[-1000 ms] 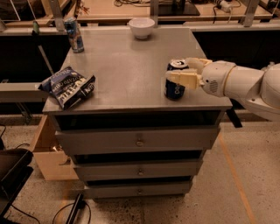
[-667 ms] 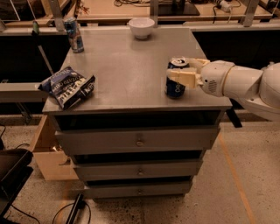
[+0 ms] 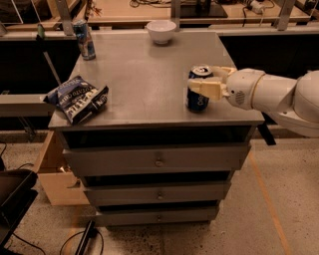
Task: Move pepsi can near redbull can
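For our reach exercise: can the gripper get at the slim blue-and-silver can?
Likely yes: the gripper, front right, clasps the stout navy can, but bare grey tabletop separates it from the slim can.

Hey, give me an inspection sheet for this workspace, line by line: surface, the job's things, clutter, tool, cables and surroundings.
Surface: grey cabinet top, flat, with four things standing or lying on it.
Job's things: pepsi can upright near the right front edge; redbull can upright at the far left corner, well apart from it.
Clutter: chip bag lying at the left front edge; white bowl at the far edge.
Tool: tool reaches in from the right, shut on the pepsi can.
Cables: dark cables on the floor, lower left.
Surroundings: drawers below the top; open box at the left; bench behind.
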